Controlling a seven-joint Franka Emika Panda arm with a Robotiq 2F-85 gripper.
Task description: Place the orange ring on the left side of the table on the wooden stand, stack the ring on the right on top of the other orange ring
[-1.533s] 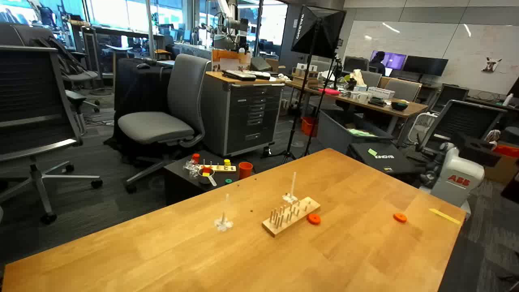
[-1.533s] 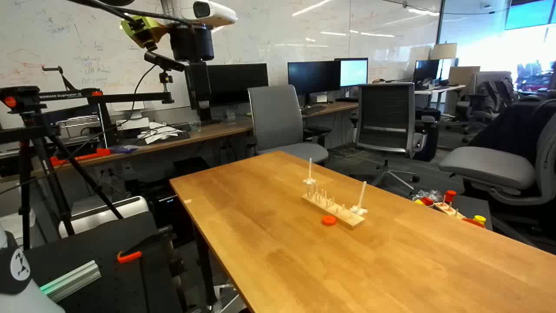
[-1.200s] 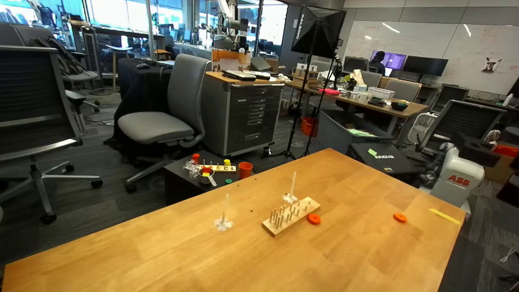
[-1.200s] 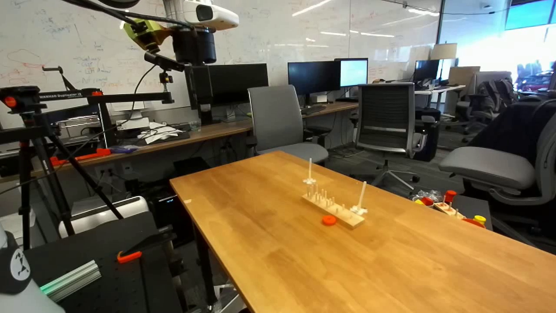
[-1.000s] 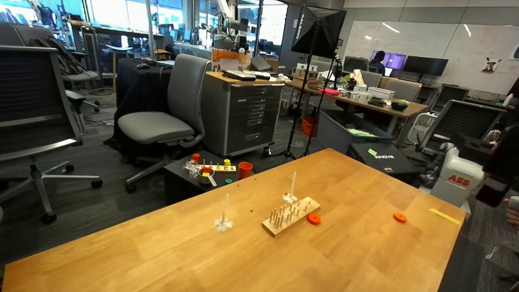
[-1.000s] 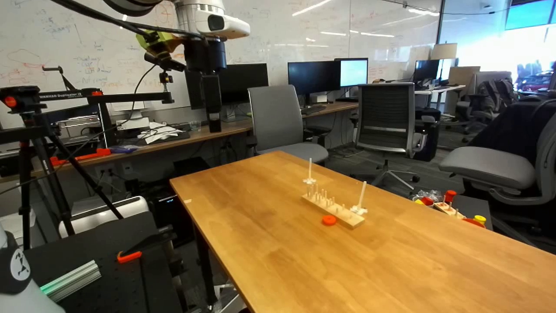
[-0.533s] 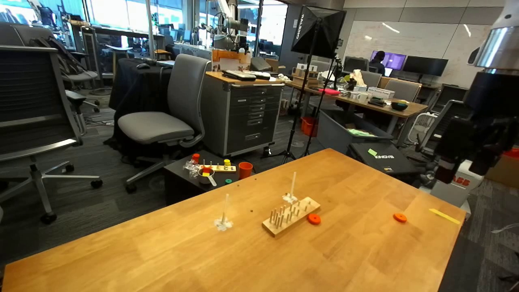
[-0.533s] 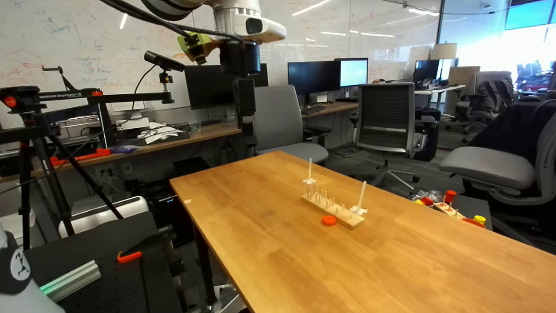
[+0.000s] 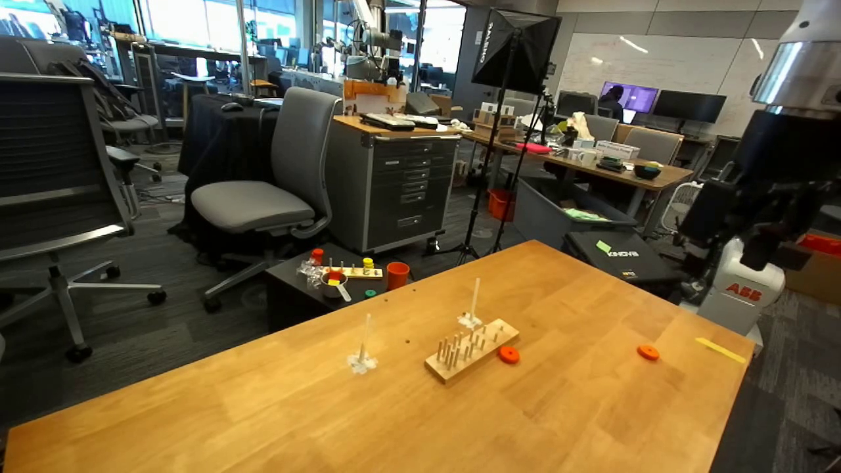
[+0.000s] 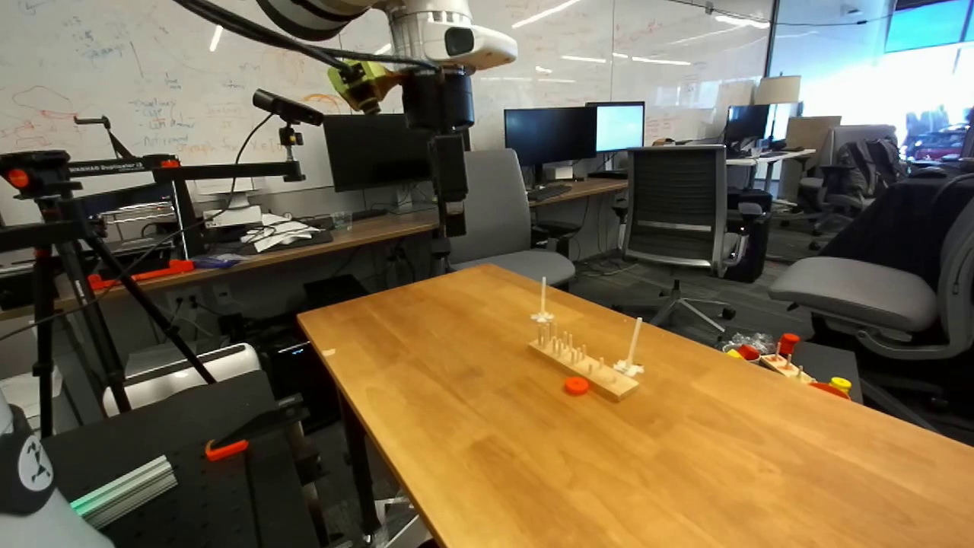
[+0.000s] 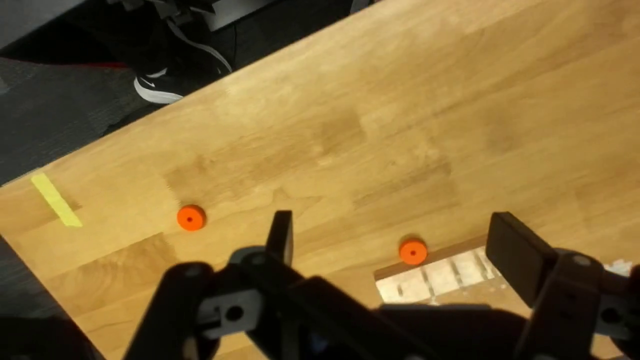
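The pale wooden stand (image 9: 474,353) with several thin upright pegs lies on the honey-coloured table (image 9: 263,407); it also shows in an exterior view (image 10: 584,370) and in the wrist view (image 11: 440,277). An orange ring (image 9: 508,355) lies flat beside the stand's long side, also seen in the wrist view (image 11: 413,251). Another orange ring (image 9: 648,353) lies apart near the table's end; it shows at left in the wrist view (image 11: 191,217). My gripper (image 11: 395,237) is open and empty, its fingers wide apart, high above the table (image 10: 450,217).
Two thin whitish upright rods, one (image 9: 474,305) close to the stand and one (image 9: 363,345) farther off, stand on taped bases. Yellow tape (image 9: 720,350) marks the table's end near the lone ring. A tripod (image 10: 57,228) and chairs stand around the table.
My arm and gripper came into an exterior view from its right edge and moved inward. In both exterior views the gripper has moved toward the table. The rings and stand have not moved.
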